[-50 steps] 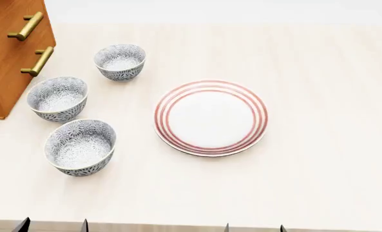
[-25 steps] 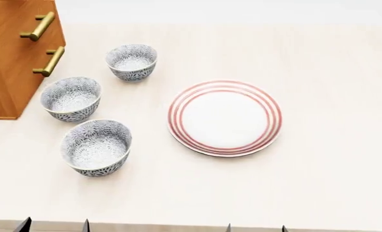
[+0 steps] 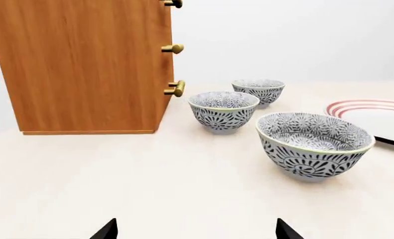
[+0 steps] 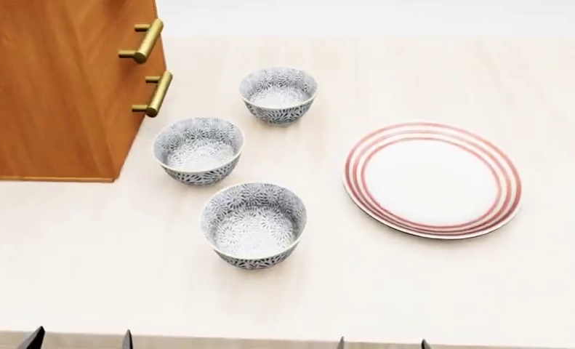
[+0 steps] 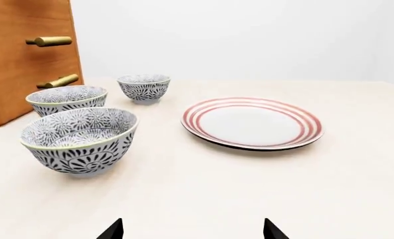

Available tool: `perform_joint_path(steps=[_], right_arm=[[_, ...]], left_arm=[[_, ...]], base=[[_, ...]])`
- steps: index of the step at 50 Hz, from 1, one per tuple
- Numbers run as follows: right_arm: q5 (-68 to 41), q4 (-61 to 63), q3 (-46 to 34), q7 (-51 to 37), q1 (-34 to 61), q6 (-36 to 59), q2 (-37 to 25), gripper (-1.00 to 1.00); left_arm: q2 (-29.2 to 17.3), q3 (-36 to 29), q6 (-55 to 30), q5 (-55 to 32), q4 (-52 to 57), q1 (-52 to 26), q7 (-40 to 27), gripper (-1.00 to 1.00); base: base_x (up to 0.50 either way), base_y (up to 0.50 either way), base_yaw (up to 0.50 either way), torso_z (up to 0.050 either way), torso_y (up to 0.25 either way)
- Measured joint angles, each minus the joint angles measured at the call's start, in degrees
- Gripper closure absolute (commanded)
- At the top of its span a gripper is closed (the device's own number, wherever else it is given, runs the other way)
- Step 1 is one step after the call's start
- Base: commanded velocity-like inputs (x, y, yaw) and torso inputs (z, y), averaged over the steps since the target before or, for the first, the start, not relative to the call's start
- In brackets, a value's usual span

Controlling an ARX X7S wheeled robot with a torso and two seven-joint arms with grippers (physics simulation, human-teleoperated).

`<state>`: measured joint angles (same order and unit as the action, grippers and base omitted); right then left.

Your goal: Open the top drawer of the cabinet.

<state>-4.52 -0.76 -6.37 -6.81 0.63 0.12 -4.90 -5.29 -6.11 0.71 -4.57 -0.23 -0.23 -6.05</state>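
Observation:
The cabinet (image 4: 54,87) is orange-brown wood and stands at the table's far left, its drawers all shut. In the left wrist view the cabinet (image 3: 83,64) shows three brass handles edge-on; the uppermost one (image 3: 173,3), at the frame edge, belongs to the top drawer. The head view shows only two lower handles (image 4: 142,41). My left gripper (image 3: 195,234) is open and empty, low over the table and well short of the cabinet. My right gripper (image 5: 192,233) is also open and empty. Both grippers' tips, left gripper (image 4: 81,342) and right gripper (image 4: 384,343), show at the near table edge.
Three blue-patterned bowls stand in front of the cabinet: a far bowl (image 4: 278,93), a middle bowl (image 4: 198,149) and a near bowl (image 4: 253,224). A white plate with red rings (image 4: 431,179) lies to their right on the pale table (image 4: 365,291).
The head view has swung left: cabinet, bowls and plate have all slid rightward in frame, and more of the cabinet shows. The gripper tips keep their place at the frame's bottom.

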Motion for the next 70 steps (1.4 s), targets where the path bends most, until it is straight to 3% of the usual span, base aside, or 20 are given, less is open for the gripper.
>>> perform_joint_path(steps=[44,58,70], right_arm=[[-2.60,-0.06,-2.30,-3.06,0.33,-0.36,-2.32,-1.00],[-9.92,26.55,0.21,-8.44,8.97,31.86,-5.19,-1.00],[-12.79,37.95,0.23,-10.69,11.85,43.15,-6.27,-1.00]], left_arm=[[-2.24,-3.13,-0.41,-0.91,0.07,-0.49,-3.19,-1.00],[-5.16,0.57,-31.84,-13.58,26.92,-10.14,-7.91,-1.00],[-6.78,1.22,-42.64,-17.81,37.58,-13.37,-10.00,-1.00]], base=[[0.00,0.00,0.00,0.049,0.100],[0.00,0.00,0.00,0.000,0.000],[0.00,0.00,0.00,0.000,0.000]])
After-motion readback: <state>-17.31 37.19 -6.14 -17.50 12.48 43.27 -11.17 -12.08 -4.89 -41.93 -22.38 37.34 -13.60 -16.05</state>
